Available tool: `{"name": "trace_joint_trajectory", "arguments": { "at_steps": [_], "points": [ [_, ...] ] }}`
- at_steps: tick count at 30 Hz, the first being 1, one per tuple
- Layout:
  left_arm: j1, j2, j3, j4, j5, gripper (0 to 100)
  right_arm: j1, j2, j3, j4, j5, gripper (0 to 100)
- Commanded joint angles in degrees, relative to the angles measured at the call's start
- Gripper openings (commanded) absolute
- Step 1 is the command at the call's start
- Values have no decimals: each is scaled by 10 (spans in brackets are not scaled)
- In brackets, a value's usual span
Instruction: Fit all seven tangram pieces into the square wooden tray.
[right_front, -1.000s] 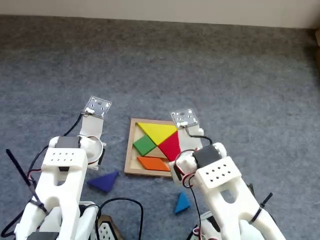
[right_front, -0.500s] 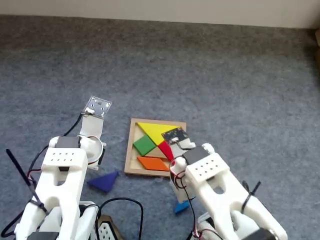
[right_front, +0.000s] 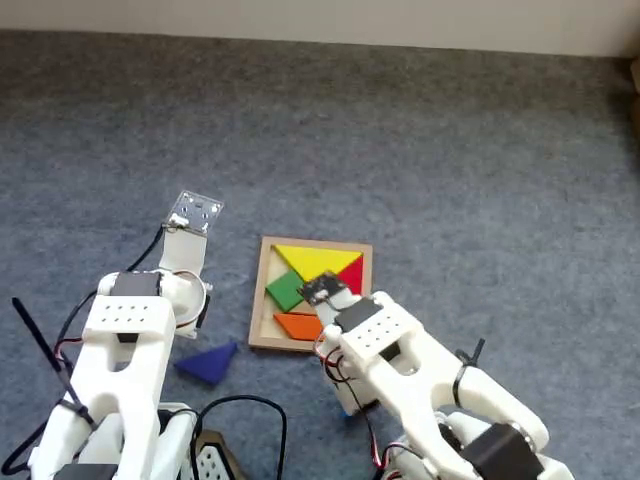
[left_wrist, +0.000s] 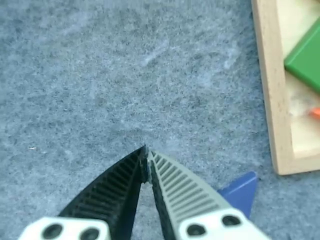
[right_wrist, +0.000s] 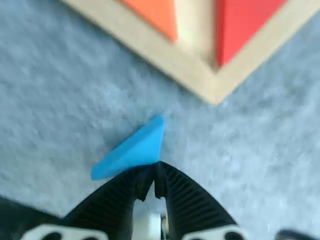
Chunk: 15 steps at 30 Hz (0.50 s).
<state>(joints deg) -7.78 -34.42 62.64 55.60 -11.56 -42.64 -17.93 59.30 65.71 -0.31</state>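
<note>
The square wooden tray (right_front: 262, 300) lies mid-carpet with a yellow triangle (right_front: 320, 262), green square (right_front: 288, 290), red triangle (right_front: 353, 275) and orange parallelogram (right_front: 300, 325) inside. A dark blue triangle (right_front: 210, 362) rests on the carpet off the tray's near left corner. My left gripper (left_wrist: 145, 155) is shut and empty over bare carpet, with the dark blue triangle (left_wrist: 240, 192) beside it. My right gripper (right_wrist: 156, 172) is shut, its tips just behind a light blue triangle (right_wrist: 132, 150) near the tray's corner (right_wrist: 210, 85). The right arm (right_front: 370, 335) covers the tray's near right corner.
Grey carpet (right_front: 450, 150) spreads open beyond the tray and to both sides. The left arm (right_front: 125, 330) stands to the left of the tray, and cables (right_front: 240, 405) lie near the front edge.
The right arm has swung left and toward the front, now covering the tray's near right corner and the light blue triangle in the high view. The left arm has kept still.
</note>
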Motion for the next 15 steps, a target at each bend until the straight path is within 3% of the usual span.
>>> {"name": "trace_joint_trajectory", "arguments": {
  "at_steps": [1,6,15],
  "points": [
    [-3,-9,-7,-8,3,8,-16,-44,-3,-97,-7,5],
    [-3,-11,-7,-8,4,8,-16,-170,-3,-149,-99,5],
    [4,-14,-18,-5,3,8,4,-401,24,-110,-101,5]
  ]
}}
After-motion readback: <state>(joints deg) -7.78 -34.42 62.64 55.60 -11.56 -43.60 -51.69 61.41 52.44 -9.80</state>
